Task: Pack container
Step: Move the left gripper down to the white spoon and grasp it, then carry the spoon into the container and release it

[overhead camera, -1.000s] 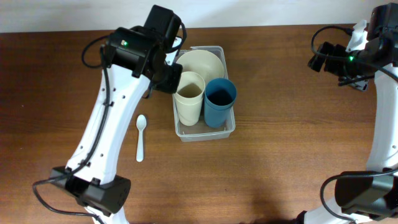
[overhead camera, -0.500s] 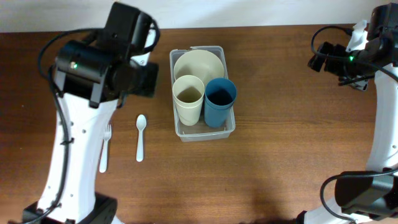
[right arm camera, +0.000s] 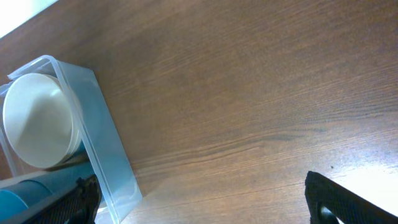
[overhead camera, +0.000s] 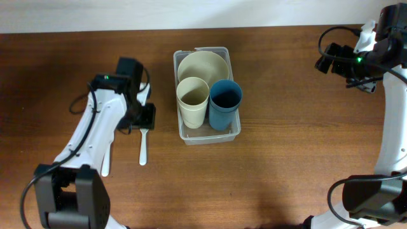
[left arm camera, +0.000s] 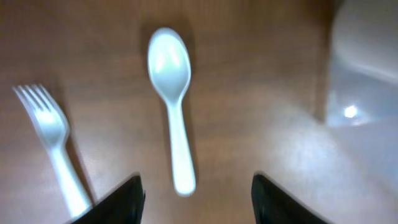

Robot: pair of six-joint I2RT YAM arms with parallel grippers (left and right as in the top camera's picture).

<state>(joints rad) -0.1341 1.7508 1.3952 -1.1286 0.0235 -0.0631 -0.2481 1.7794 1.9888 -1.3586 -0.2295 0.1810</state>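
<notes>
While the left claw (overhead camera: pixel 144 118) is hovering over the bowl end of a white spoon (overhead camera: pixel 143 149), the overhead view is showing the clear container (overhead camera: pixel 210 136) sitting mid-tabletop (overhead camera: pixel 286 159), just right of the spoon. It is holding a cream bowl (overhead camera: pixel 203 65), a cream cup (overhead camera: pixel 193 97) and a blue cup (overhead camera: pixel 225 98). A white fork (overhead camera: pixel 105 158) is lying left of the spoon. Bare wood is stretching right of the container, with the right claw (overhead camera: pixel 329 62) hanging well away toward the far right corner. From the left wrist, the fingers (left arm camera: pixel 121 200) are standing apart, straddling the spoon's handle end without touching it. From the right wrist, its fingers (right arm camera: pixel 348 202) are spread wide, gripping nothing, with the container's corner lying at the left edge.
</notes>
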